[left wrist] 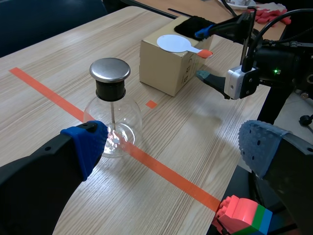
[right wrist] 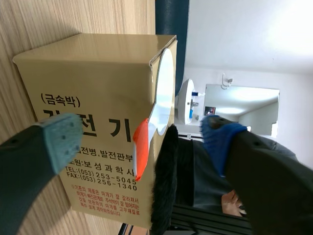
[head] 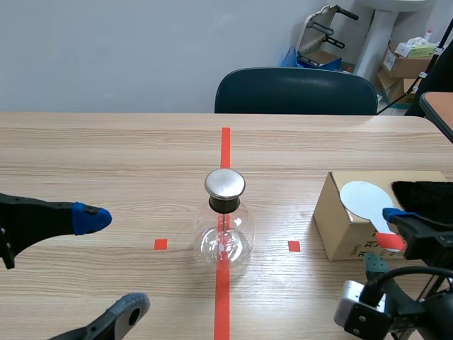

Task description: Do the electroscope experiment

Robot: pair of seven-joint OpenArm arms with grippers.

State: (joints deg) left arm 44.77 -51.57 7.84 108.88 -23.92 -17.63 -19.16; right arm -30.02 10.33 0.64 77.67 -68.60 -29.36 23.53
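Both pincers open, flask centred on the bench [head: 106, 156]
Lower left, the left pincer [head: 113, 263] gapes beside the glass electroscope flask [head: 224, 227] mid-frame; lower right, the right pincer [head: 382, 239] stands open around the white disc's orange handle [head: 388, 240] atop the cardboard box [head: 340, 219].

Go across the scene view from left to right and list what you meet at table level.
Left end effector → glass flask → cardboard box. The white paddle, black cloth and right end effector all overlap the box, so they are left out of the order.
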